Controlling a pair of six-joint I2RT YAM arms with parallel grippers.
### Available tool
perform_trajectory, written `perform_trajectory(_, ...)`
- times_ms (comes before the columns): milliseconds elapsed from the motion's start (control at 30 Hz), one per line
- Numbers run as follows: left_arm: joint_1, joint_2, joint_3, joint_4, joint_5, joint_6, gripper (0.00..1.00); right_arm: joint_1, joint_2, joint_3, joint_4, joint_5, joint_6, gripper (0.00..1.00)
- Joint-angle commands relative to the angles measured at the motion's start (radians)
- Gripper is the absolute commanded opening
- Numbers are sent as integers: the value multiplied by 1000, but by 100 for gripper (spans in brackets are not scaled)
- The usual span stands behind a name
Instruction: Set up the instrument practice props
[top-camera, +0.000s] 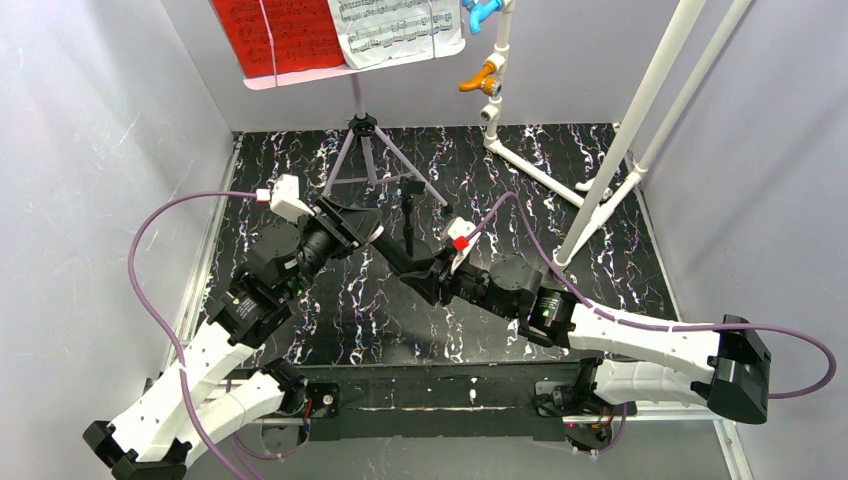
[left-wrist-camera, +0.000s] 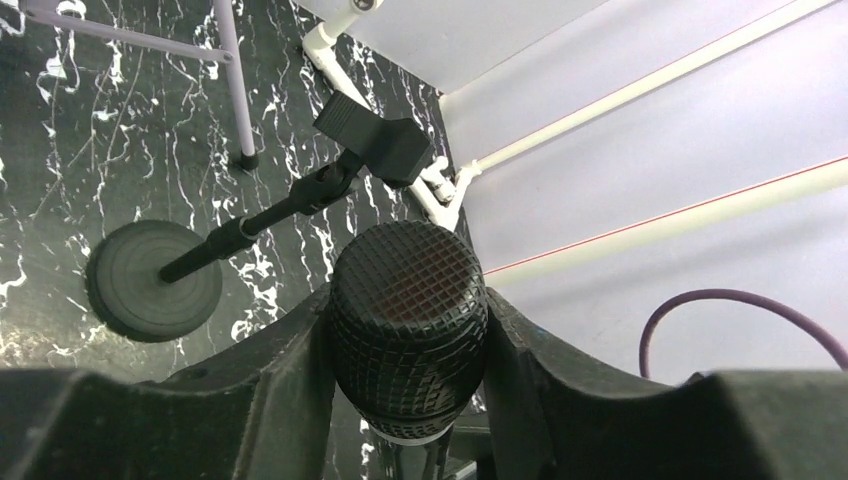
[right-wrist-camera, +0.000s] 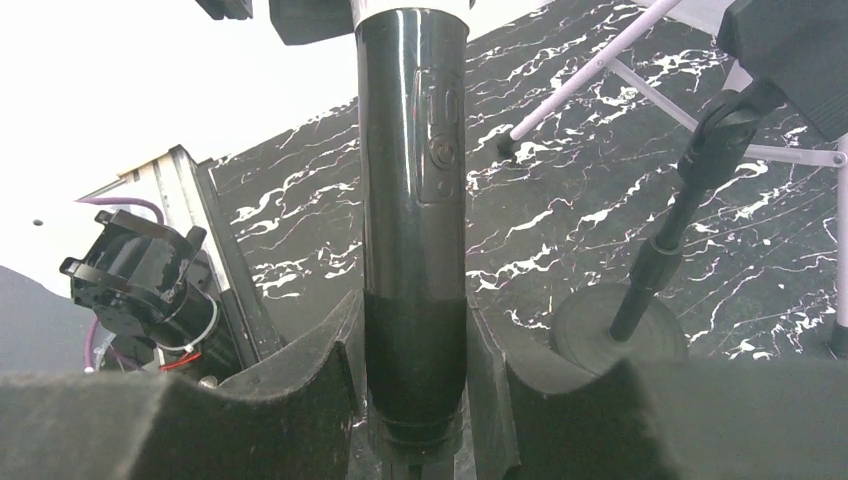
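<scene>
I read no words: the microphone (right-wrist-camera: 415, 200), upper centre, bears faint embossed marks (perhaps a power symbol); the sheet-music pages (top-camera: 395, 25) show only notation.

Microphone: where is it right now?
Top view, mid-table: the microphone is off the mic stand, held between the left tool at its grille and the right tool at its handle.

I've got the black marbled table (top-camera: 330, 330): music stand (top-camera: 362, 125) at twelve o'clock, mic stand (left-wrist-camera: 150, 280) centre, pipe frame (top-camera: 645, 92) at two.
</scene>
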Motion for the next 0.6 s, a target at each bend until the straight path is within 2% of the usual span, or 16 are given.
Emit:
perform_trajectory(0, 5, -30, -25, 70, -32, 146, 19, -2, -27, 18, 23, -20, -10, 37)
perform_trajectory(33, 5, -43, -24, 63, -41, 186, 13, -2, -27, 26, -12, -16, -25, 51)
perform_trajectory(100, 5, -67, -7, 27, -67, 290, 0, -3, -21, 42, -65, -17, -61, 74)
perform_trajectory(167, 5, -98, 12, -24, -104, 382, 0, -9, -3, 74, -151, -9, -97, 87)
perform_trajectory(233, 5, -138, 25, -66, -145, 472, 0, -24, 15, 108, -216, 8, -115, 96)
perform_trajectory(433, 5, -233, 64, -204, -233, 653, 0, -125, 55, 130, -233, -52, -117, 98)
perform_trajectory(567, 5, -281, 80, -268, -259, 699, 0, -259, 130, 161, -206, -198, -84, 98)
